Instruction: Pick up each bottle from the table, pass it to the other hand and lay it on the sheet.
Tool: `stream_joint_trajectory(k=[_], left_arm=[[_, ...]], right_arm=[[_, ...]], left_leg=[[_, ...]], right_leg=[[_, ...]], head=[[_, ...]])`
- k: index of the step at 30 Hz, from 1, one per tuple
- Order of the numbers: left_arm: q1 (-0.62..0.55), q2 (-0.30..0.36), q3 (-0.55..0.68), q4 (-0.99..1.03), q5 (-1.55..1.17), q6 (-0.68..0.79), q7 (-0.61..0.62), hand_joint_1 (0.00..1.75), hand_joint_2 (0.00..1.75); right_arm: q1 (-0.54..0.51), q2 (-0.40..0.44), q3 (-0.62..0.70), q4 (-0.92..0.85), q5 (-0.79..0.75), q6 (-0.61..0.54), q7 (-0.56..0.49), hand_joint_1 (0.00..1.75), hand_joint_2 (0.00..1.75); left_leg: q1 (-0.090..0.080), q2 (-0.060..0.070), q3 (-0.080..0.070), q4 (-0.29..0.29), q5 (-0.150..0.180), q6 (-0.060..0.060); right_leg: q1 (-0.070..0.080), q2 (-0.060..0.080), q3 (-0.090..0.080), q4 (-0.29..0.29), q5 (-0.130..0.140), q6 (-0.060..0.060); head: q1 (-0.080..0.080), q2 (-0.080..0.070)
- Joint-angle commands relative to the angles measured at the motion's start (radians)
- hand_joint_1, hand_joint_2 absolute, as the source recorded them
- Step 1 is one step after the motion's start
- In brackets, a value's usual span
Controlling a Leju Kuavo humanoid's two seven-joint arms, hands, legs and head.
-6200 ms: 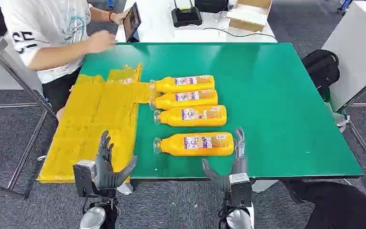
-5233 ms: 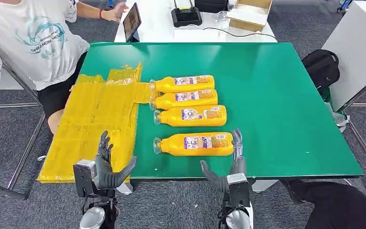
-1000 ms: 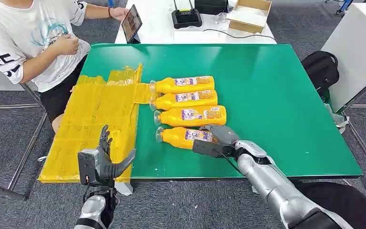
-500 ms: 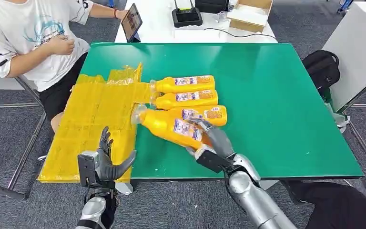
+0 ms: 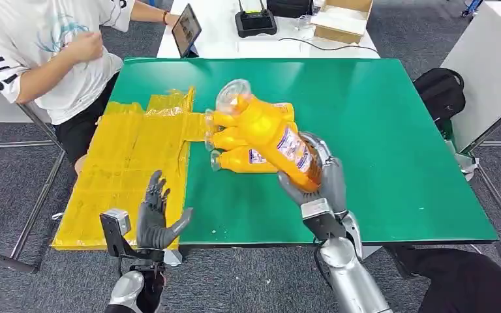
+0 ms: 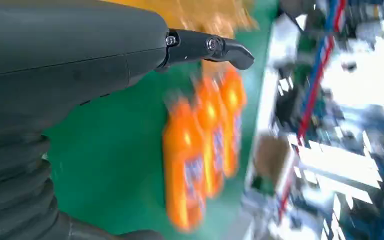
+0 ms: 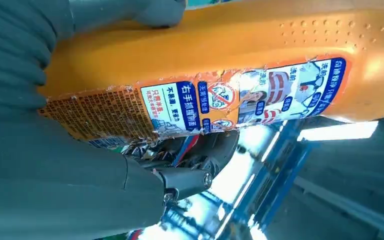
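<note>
One bottle point(image 5: 271, 134) is riding in the right hand point(image 5: 316, 186), whose fingers are wrapping round its lower body near the label while the neck and clear cap are tilting up and away toward the sheet side. Held by the base like that, the upper half is staying free, which looks meant to give the other hand something to take. The left hand point(image 5: 158, 215) is waiting in the air by the near edge of the table point(image 5: 378, 130), fingers spread and holding nothing, well apart from the lifted bottle. Three bottles point(image 5: 244, 158) are lying side by side on the green top with their caps pointing at the yellow sheet point(image 5: 130, 163), just beside its edge, so each is a short carry away. The sheet is covering the left part of the table and hanging a little past its near edge. A person point(image 5: 45, 52) in a white shirt is sitting at the far left corner beside a tablet point(image 5: 187, 29). Grey carpet is surrounding the table, and a dark bag point(image 5: 440, 91) is sitting on the floor to the right.
</note>
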Motion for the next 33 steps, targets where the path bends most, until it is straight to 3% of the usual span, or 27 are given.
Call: stream_joint_trajectory(k=[1,11,21,33], left_arm=[[-0.003,0.051,-0.107,-0.060,0.075,-0.116,0.038,0.00,1.75],[-0.008,0.052,-0.120,-0.057,0.086,-0.132,0.044,0.00,1.75],[-0.052,0.041,-0.155,0.013,0.105,-0.164,0.069,0.00,1.75],[-0.052,0.041,-0.155,0.013,0.105,-0.164,0.069,0.00,1.75]], right_arm=[[-0.011,0.041,0.007,0.176,0.008,0.047,-0.036,1.75,1.75],[-0.010,0.061,0.013,0.219,0.007,0.055,-0.057,1.75,1.75],[-0.057,0.141,0.156,0.410,0.083,0.053,-0.093,1.75,1.75],[-0.057,0.141,0.156,0.410,0.083,0.053,-0.093,1.75,1.75]], left_leg=[[0.001,0.002,0.006,-0.001,-0.002,0.001],[0.000,0.002,0.004,-0.001,-0.001,0.001],[0.001,0.003,0.003,-0.001,-0.001,0.000],[0.001,0.001,0.002,-0.001,-0.001,0.001]], right_leg=[[0.002,0.001,0.005,-0.002,-0.001,-0.004],[0.001,0.001,0.004,-0.001,-0.001,-0.003],[0.001,0.002,0.002,-0.001,0.000,-0.003],[0.001,0.000,0.002,-0.001,-0.001,-0.002]], head=[[0.000,0.000],[0.000,0.000],[0.000,0.000],[0.000,0.000]])
